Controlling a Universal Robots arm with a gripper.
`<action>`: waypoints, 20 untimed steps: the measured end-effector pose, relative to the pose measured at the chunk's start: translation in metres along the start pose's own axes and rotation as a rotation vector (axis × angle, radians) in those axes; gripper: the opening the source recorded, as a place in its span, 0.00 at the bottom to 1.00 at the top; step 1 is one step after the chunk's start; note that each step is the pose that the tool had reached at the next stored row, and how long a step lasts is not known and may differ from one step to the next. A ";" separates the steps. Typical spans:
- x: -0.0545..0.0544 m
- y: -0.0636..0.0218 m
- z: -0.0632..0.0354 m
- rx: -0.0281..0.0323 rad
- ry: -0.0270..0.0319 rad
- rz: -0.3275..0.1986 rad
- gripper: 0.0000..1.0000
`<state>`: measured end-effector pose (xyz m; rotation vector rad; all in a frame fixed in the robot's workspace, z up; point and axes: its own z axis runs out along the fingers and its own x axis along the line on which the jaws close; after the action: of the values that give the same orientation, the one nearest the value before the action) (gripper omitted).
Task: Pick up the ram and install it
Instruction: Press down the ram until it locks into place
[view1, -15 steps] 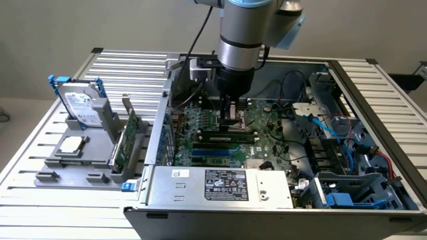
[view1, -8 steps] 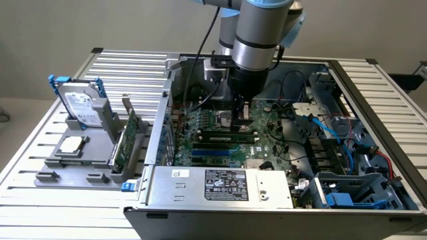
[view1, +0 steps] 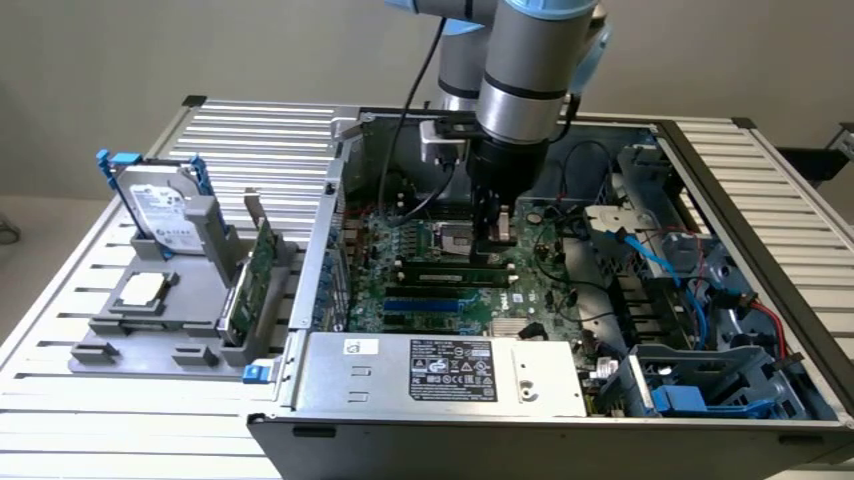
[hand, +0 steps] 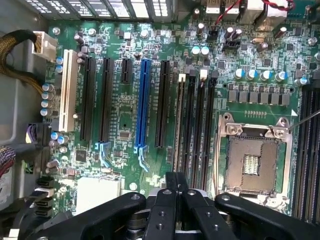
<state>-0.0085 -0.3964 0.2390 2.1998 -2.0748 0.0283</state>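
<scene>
Install step, late stage — the black two-finger gripper is down inside the open black-and-grey PC case, over the green motherboard, fingers drawn together with nothing between them.

The ram — a long thin green circuit-board stick with dark chips — lies lengthwise along the black memory slots just beside the metal-framed CPU socket, toward the middle of the motherboard. In the wrist view it shows edge-on as a thin strip in the slot nearest the long black expansion slots, with the closed fingertips right at its near end. So it's placed and released; my read is the gripper is being used as a pusher to seat it.

Can't tell from either view whether the stick is fully home or whether the end latches have closed.

Whatever follows needs a straight downward press square on the stick's top edge — off-axis force would cock it in the slot or load the motherboard.
</scene>
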 end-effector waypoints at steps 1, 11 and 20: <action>0.000 -0.0004 0.0013 -0.0001 0.0033 0.000 0.11; -0.003 -0.0023 0.0136 0.0008 0.0260 0.000 0.11; -0.002 -0.0018 0.0003 0.0008 0.0333 0.001 0.11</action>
<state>-0.0069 -0.3939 0.2384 2.1840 -2.0583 0.0655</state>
